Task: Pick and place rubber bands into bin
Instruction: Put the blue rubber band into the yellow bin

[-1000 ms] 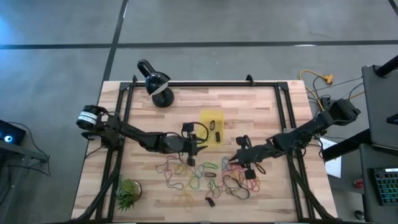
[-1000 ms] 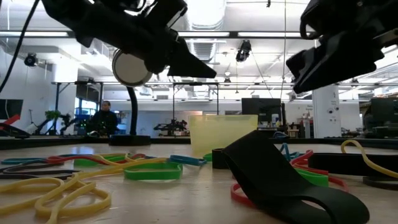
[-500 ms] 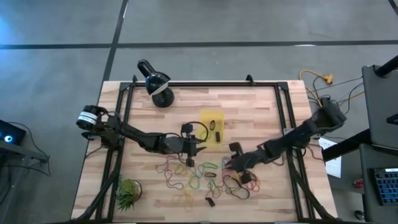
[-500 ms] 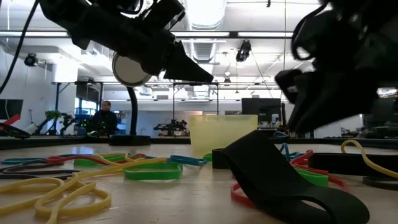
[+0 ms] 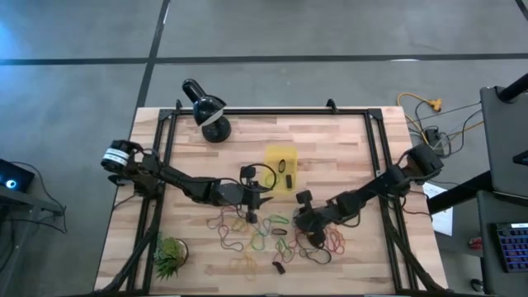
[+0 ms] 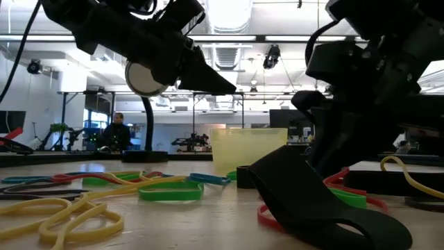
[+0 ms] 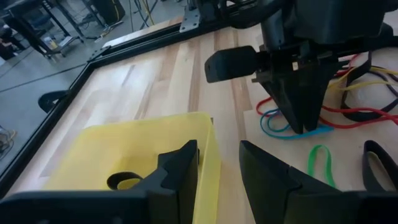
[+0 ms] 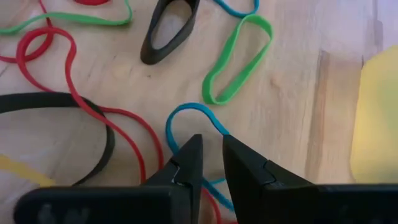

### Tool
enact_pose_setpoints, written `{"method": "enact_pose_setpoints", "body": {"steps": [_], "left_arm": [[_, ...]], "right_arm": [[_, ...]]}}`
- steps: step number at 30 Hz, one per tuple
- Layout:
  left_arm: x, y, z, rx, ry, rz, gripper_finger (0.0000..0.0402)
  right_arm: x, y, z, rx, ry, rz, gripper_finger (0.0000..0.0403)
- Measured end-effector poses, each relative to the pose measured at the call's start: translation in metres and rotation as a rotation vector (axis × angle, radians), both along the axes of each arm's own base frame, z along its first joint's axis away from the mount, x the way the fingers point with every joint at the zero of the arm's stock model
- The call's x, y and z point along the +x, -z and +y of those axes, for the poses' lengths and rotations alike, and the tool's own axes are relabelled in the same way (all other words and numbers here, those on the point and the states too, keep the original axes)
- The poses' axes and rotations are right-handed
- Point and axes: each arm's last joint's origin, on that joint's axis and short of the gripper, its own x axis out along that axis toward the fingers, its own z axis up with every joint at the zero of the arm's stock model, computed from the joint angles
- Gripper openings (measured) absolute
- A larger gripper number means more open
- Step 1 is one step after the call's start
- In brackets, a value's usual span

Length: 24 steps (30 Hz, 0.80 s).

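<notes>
My right end effector [image 8: 208,163] is down at the counter [image 5: 338,140], fingertips poised over a blue rubber band [image 8: 186,115] that lies just beside the yellow bin [image 5: 281,169]. The two fingers stand a narrow gap apart with the blue loop running between them — not yet pinched, as far as the right wrist view shows. I have come in steeply, tips first, because a thin band lies flat on the wood and can only be caught by straddling one strand.

The rubber bands [image 5: 268,235] are scattered in a loose tangle on the near half of the counter, below the bin in the high view. Around my fingertips a red band [image 8: 74,93] crosses a black band [image 8: 93,124]; a green band [image 8: 239,59] and a small thick black loop [image 8: 168,28] lie apart from them. I chose the blue strand, though a red band crosses it close to the point of grip.

The bin already holds at least one black band [image 7: 127,180], seen in the left wrist view.

My left end effector [image 7: 217,168] hovers at the bin's corner, fingers parted and holding nothing — placed there, I take it, either after a release or in wait, well clear of my right arm's path.

A black lamp [image 5: 206,107] and a small green plant [image 5: 169,256] stand at the counter's edges, outside the work.
</notes>
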Motion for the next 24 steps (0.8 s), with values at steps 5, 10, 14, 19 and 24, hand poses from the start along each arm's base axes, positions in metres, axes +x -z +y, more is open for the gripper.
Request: {"method": "enact_pose_setpoints", "body": {"steps": [5, 10, 14, 19, 24], "left_arm": [[0.0000, 0.0000, -0.0001, 0.000, 0.000, 0.000, 0.0103], [0.0000, 0.0000, -0.0002, 0.000, 0.001, 0.000, 0.0103], [0.0000, 0.0000, -0.0002, 0.000, 0.001, 0.000, 0.0103], [0.0000, 0.0000, -0.0001, 0.000, 0.000, 0.000, 0.0103], [0.0000, 0.0000, -0.0001, 0.000, 0.000, 0.000, 0.0103]], "right_arm": [[0.0019, -0.0041, -0.0002, 0.000, -0.005, -0.014, 0.0057], [0.0024, -0.0048, 0.0003, 0.003, -0.004, -0.016, 0.0070], [0.0042, -0.0067, 0.0011, 0.004, -0.006, -0.024, 0.0081], [0.0050, -0.0076, 0.0015, -0.002, -0.018, -0.030, 0.0086], [0.0050, -0.0076, 0.0015, -0.001, -0.019, -0.029, 0.0077]]}}
